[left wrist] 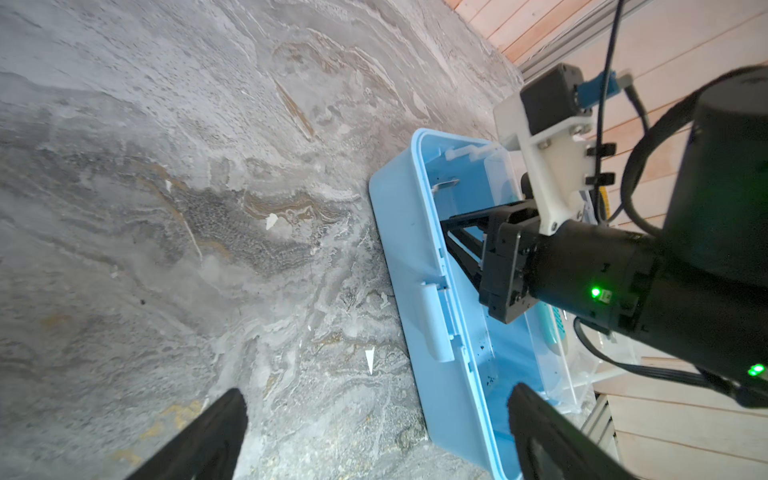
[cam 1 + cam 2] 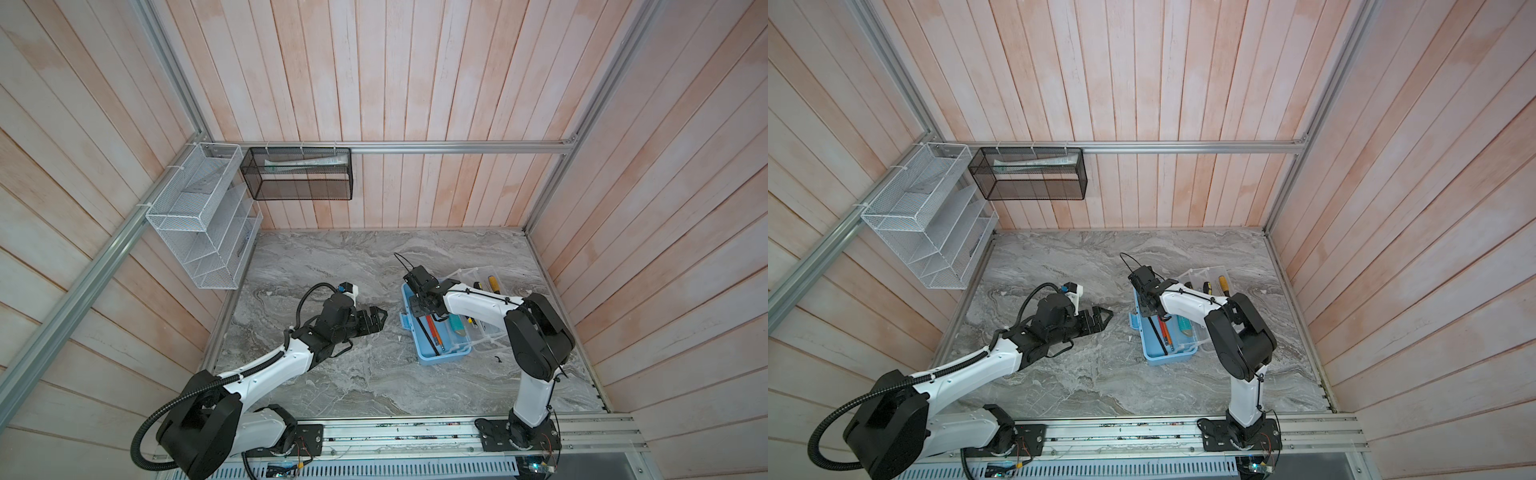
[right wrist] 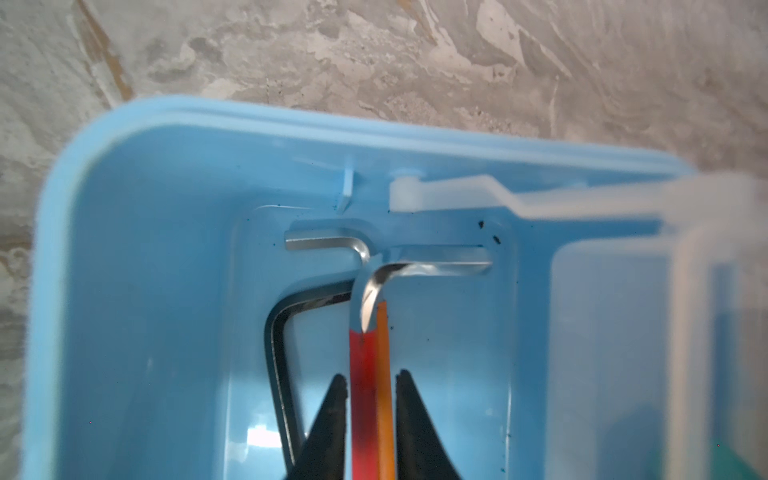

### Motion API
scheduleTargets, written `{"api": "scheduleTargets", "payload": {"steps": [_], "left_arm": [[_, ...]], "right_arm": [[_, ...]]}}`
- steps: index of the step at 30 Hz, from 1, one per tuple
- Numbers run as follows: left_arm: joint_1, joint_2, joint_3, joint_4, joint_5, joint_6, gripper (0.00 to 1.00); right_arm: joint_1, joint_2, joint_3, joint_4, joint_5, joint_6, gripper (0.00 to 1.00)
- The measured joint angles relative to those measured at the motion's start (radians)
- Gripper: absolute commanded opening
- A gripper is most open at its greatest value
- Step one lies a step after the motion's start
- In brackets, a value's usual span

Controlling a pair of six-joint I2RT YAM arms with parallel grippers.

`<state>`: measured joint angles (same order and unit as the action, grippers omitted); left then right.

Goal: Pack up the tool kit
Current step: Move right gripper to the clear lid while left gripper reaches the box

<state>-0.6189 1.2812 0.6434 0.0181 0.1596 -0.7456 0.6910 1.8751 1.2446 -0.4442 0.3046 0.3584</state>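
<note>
The right hand (image 3: 372, 375) is slightly parted around the red tool (image 3: 363, 399). The tool is likely light, stiff and slick, best pinched mid-handle. The left hand (image 2: 376, 318) is spread, empty.

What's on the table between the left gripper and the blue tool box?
Only bare marble table with a few tiny white flecks; both top views and the left wrist view show it.

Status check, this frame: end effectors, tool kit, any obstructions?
Left end effector open, empty, clear of the blue box. Right end effector inside it, jaws parted astride red tool. Nothing blocking.
</note>
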Motion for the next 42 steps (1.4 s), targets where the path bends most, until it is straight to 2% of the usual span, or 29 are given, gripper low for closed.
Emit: {"api": "scheduleTargets", "payload": {"steps": [6,12,18,24,30,42], "left_arm": [[-0.026,0.089,0.089,-0.002,0.005,0.005,1.0],[-0.051,0.201,0.201,-0.011,0.009,0.036,1.0],[-0.084,0.354,0.304,-0.054,0.027,0.082,1.0],[-0.095,0.485,0.393,-0.151,0.027,0.143,1.0],[-0.095,0.509,0.427,-0.194,0.022,0.18,1.0],[-0.074,0.532,0.44,-0.201,0.031,0.215,1.0]], "right_arm": [[0.006,-0.068,0.012,-0.007,-0.033,-0.008,0.44],[-0.019,-0.283,0.02,-0.027,-0.013,-0.003,0.47],[-0.169,-0.547,-0.117,0.01,0.002,0.018,0.49],[-0.288,-0.703,-0.233,0.009,-0.01,0.04,0.5],[-0.335,-0.764,-0.279,0.008,-0.037,0.051,0.5],[-0.424,-0.769,-0.315,0.007,-0.099,0.056,0.51]]}}
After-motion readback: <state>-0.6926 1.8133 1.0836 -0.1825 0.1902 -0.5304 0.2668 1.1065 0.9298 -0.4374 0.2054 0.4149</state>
